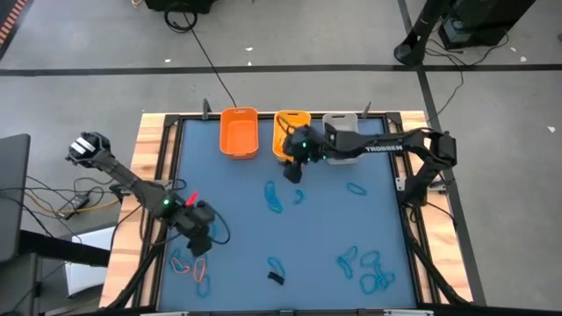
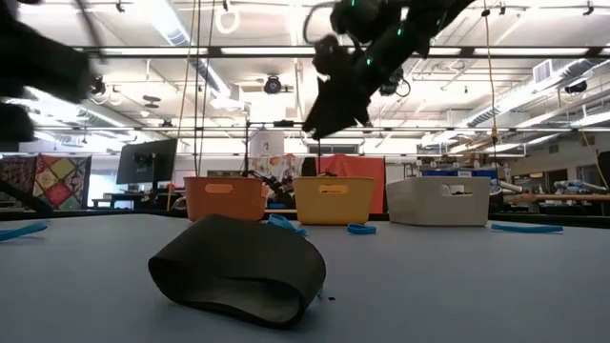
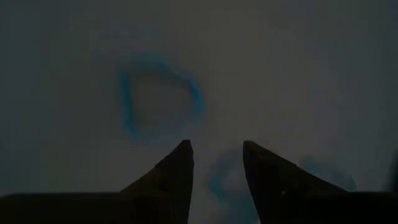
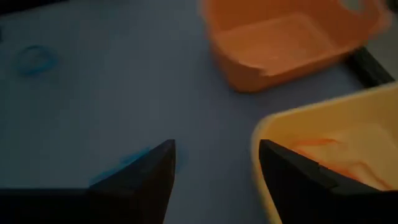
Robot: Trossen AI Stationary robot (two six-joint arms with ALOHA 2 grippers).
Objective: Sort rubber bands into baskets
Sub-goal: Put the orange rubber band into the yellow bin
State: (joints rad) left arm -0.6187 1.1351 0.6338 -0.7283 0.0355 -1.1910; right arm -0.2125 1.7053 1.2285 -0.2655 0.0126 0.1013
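Yellow-orange basket (image 1: pixel 287 123) sits beside our right gripper (image 1: pixel 293 173), its jaws wide and empty, while our left gripper (image 1: pixel 198 246) hovers half-parted over the bench (image 1: pixel 334 228).

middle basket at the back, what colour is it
Yellow-orange; the middle basket shows best in the low view.

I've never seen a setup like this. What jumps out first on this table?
Three baskets line the far edge: orange, yellow-orange and grey-white, with the right end effector hanging open by the yellow one. Blue rubber bands lie scattered on the mat, and a chunky black band sits near the front edge.
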